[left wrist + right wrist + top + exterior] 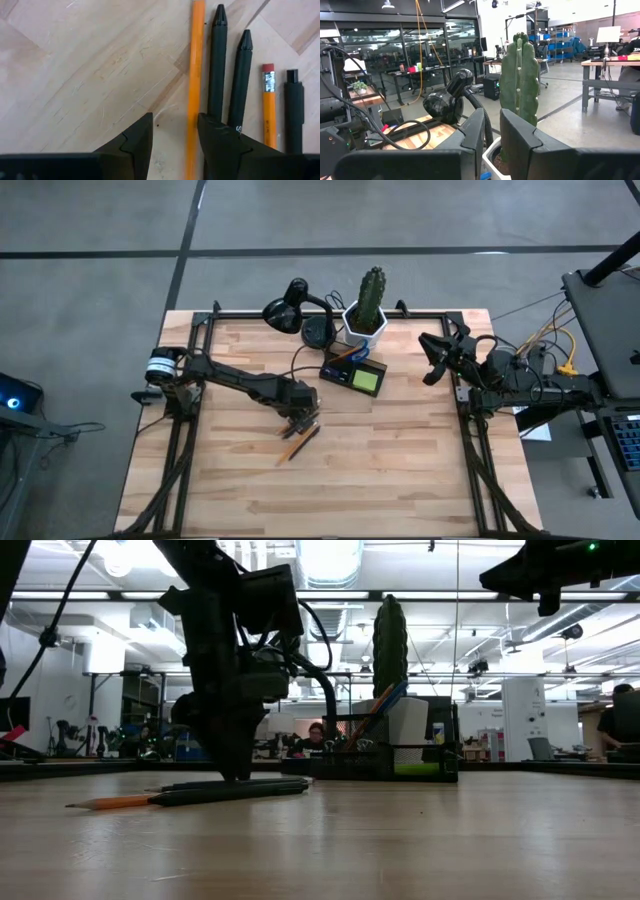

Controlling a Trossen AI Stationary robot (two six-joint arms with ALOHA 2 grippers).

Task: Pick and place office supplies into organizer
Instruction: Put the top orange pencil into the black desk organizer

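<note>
Several pens and pencils lie side by side on the wooden table: an orange pencil (196, 75), two black pens (218, 65), a second orange pencil with an eraser (269, 105) and another black pen (294, 110). My left gripper (175, 130) points down over them, open, low at the table (235, 775). Its fingers stand on either side of the first orange pencil. The dark organizer (355, 373) sits at the far middle with a lime-green pad (366, 380) in it. My right gripper (432, 358) waits raised at the right, its fingers (492, 125) a narrow gap apart with nothing between them. My left gripper comes from above with the orange pencil (192, 140) running along the gap between its fingers, close to one of them. That finger (220, 140) stands over a black pen. Whether either finger touches the pencil or the pen, I cannot tell.
A white pot with a cactus (370, 305) and a black desk lamp (295, 308) stand at the far edge behind the organizer. A black frame runs along the table's left, right and far sides. Bare wood lies toward the near edge.
</note>
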